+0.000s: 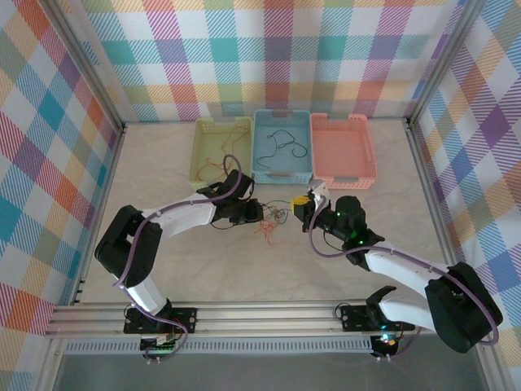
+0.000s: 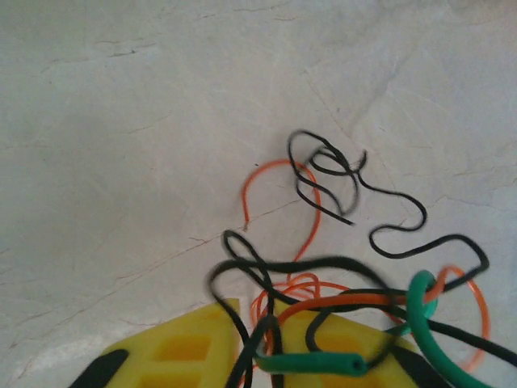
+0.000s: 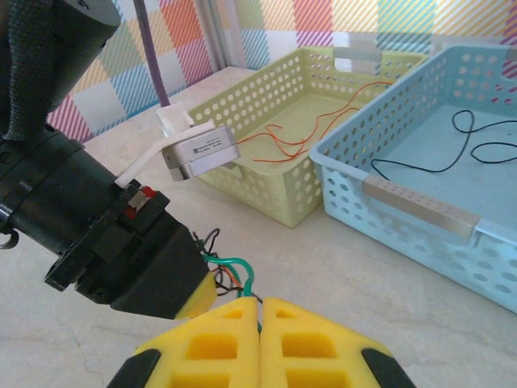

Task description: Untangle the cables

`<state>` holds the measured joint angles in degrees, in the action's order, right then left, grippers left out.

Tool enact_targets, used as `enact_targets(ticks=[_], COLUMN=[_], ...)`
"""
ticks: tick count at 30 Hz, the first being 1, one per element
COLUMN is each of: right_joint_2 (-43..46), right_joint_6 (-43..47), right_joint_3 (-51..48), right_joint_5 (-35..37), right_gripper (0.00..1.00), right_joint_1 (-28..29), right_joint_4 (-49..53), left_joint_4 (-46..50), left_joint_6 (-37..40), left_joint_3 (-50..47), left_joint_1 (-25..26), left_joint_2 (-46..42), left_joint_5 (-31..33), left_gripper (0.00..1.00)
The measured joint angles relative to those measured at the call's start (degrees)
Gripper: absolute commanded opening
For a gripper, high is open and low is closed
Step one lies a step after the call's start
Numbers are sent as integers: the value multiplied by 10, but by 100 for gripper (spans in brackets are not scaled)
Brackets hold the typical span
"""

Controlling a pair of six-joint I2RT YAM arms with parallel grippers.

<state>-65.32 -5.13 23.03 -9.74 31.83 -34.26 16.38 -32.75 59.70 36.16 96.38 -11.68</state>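
Partly done, by the look of it: the yellow-green basket (image 1: 202,159), upper centre of the top view, already has orange wires (image 1: 230,134) in it. The blue basket (image 1: 257,151) next to it has black wires (image 1: 281,145). The pink basket (image 1: 346,151) to the right looks bare. What's left is the knot of cables (image 1: 273,220) on the table (image 1: 203,269) at frame centre, btwn the two grippers: black, orange & a green cable (image 2: 315,361) looped thru each other, lower right of the left wrist view. Left gripper (image 2: 258,311) sits right at the knot, jaws nearly together w/ a slim gap. A black strand (image 2: 242,335) runs into that gap; can't tell if it's pinched yet. Right gripper (image 3: 260,301) has jaws together, and the green cable comes up out of the seam at the tips, so prob clamped on it. I'd guess roughly half sorted: several strands need pulling apart & dropping into baskets.
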Motion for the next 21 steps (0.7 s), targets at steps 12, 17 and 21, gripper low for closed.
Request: enact_targets(ticks=[12,17,21], right_joint_2=[31,31,43], right_joint_6=[-5,-16,-31], right_joint_3=[-23,-23,-24], right_joint_5=[109,141,178], right_gripper=[0,0,0], right_joint_1=[0,-1,-5], right_joint_4=[0,16,32], left_joint_4=[0,0,0], left_joint_6=[-7,-10,-13], left_joint_3=[0,-9,-18], left_joint_1=[-6,-11,-23], left_joint_2=[0,-11,-35], left_joint_5=[12,15,19], left_gripper=[6,3,0])
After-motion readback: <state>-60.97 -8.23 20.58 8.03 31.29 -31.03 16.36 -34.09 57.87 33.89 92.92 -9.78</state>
